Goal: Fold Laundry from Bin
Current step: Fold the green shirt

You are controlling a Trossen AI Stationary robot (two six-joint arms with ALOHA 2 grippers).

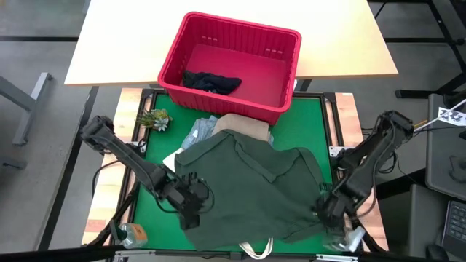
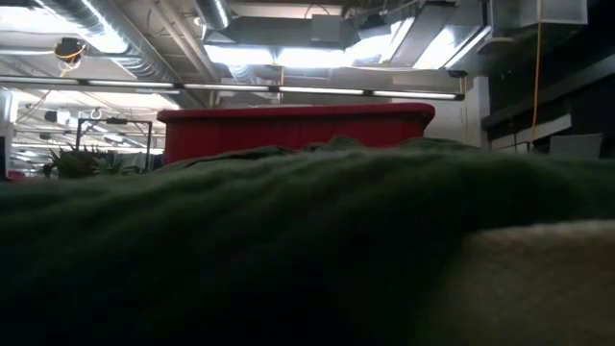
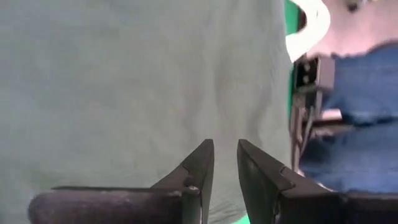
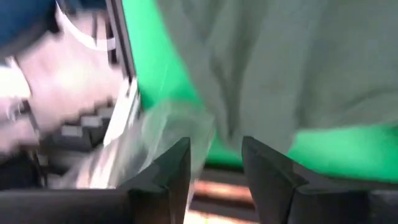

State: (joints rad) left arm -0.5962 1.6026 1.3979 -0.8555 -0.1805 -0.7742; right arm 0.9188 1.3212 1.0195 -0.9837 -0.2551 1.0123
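A dark olive buttoned shirt (image 1: 247, 182) lies spread over the green mat (image 1: 306, 124) and fills the low view (image 2: 288, 221). Its far edge rests on beige cloth (image 1: 244, 125) and light blue denim (image 1: 200, 132). The red bin (image 1: 244, 24) stands on the wooden table beyond the mat, with a dark garment (image 1: 211, 81) inside. My left gripper (image 1: 192, 212) is at the shirt's near left edge, its fingers (image 3: 202, 168) a narrow gap apart over the cloth (image 3: 124, 74). My right gripper (image 1: 325, 211) is open (image 4: 214, 146) at the shirt's near right edge (image 4: 280, 62).
A white strap loop (image 1: 255, 251) sticks out under the shirt's near edge. A small green plant (image 1: 154, 118) sits at the mat's far left. Clear plastic items lie at the near left (image 1: 132, 233) and near right (image 1: 351, 239) corners. The bin (image 2: 288, 130) rises behind the shirt.
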